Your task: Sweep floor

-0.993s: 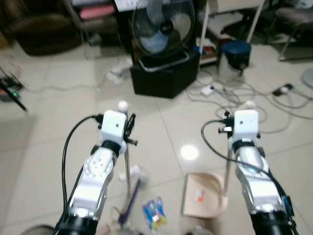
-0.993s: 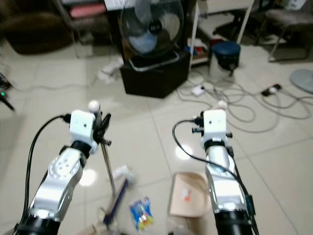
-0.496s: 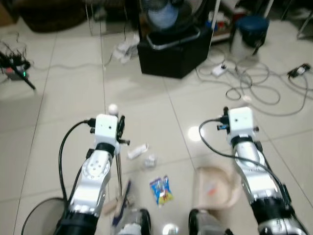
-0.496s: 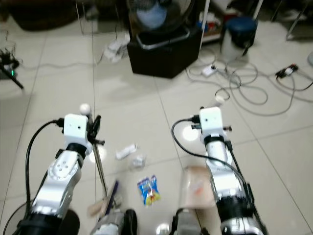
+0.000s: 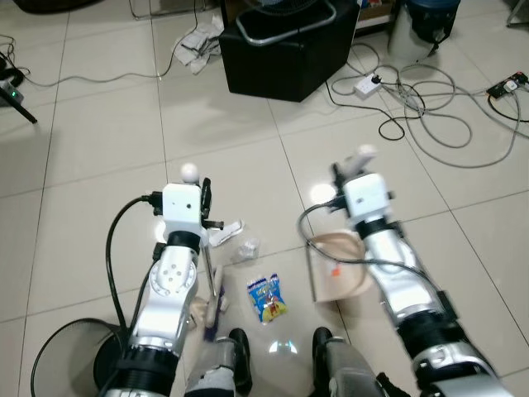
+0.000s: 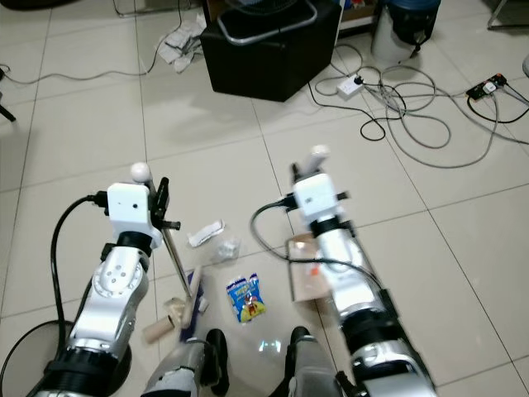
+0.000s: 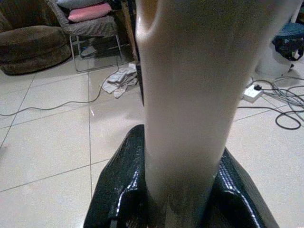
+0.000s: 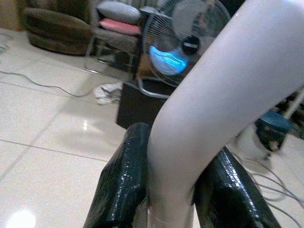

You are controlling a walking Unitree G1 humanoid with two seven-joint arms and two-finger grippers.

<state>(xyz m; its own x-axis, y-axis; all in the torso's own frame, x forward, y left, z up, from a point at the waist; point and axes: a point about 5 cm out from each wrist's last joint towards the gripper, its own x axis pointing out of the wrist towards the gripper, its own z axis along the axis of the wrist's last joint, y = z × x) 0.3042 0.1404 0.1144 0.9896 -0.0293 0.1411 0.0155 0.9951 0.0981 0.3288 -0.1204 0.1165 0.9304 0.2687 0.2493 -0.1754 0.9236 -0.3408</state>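
Observation:
My left gripper (image 5: 207,201) is shut on the thin broom handle (image 5: 212,265), which is topped by a white knob (image 5: 189,171); the left wrist view has that cream handle clamped between my black fingers (image 7: 121,183). The blue brush head (image 5: 216,302) rests on the tiles. My right gripper (image 5: 345,172) is shut on the white dustpan handle (image 8: 199,118). The beige dustpan (image 5: 312,273) stands on the floor under my right arm, with a small orange scrap in it. A blue-yellow packet (image 5: 266,298), a white wrapper (image 5: 223,235) and a clear crumpled bit (image 5: 245,250) lie between broom and dustpan.
A beige tube (image 5: 197,311) lies by the brush. A black round bin (image 5: 62,364) stands at the lower left. A black box (image 5: 289,50) with a fan on it is ahead, and cables (image 5: 430,107) trail across the tiles to the right. My feet (image 5: 240,368) are below.
The camera has tilted down, so the whole scene has shifted. My right arm has brought the dustpan leftwards, closer to the blue-yellow packet. The left gripper still holds the broom.

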